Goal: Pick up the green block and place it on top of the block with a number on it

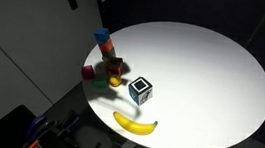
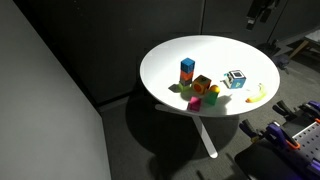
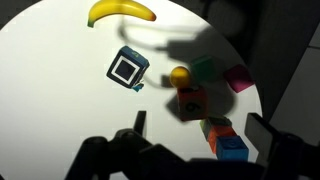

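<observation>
Green block (image 3: 205, 70) crowded: pink cube (image 3: 238, 78), seemingly orange ball (image 3: 179, 75) beside.

The green block (image 3: 205, 70) is recorded as a small, plain, solid-green cube. It is seated flat on the white round table (image 3: 60, 100), close to the table's edge, and is partly covered by shadow in the wrist view. It stands free, with its top face exposed.

The block with a number on it (image 3: 190, 102) is recorded as a small multicoloured cube, yellow-orange with red and green markings. The numeral cannot be read. It is seated upright on the table just beside the green block; contact between the two cannot be determined. Its top face is exposed.
</observation>
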{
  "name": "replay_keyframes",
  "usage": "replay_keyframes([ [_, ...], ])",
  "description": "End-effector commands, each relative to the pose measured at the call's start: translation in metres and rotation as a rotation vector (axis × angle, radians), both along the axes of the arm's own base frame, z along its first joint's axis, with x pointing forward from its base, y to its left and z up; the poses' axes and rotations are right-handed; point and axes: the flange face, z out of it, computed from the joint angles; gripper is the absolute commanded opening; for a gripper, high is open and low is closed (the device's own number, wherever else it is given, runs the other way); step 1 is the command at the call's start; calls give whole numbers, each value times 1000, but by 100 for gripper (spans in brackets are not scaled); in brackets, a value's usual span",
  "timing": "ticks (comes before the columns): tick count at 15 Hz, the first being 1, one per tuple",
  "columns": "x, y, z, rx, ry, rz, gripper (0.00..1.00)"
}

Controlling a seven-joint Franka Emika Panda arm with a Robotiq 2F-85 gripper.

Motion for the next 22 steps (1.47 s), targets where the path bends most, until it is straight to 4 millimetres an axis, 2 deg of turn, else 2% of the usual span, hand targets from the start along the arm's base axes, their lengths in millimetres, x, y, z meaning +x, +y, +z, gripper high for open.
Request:
replay_keyframes([
  [1,11,12,-4,-2,-21,13,100],
  [6,25,31,-22,-1,-69,54,100],
  [12,41,52,-56,6,-57,69,100],
  [22,51,66,-112,13,-49,85,100],
])
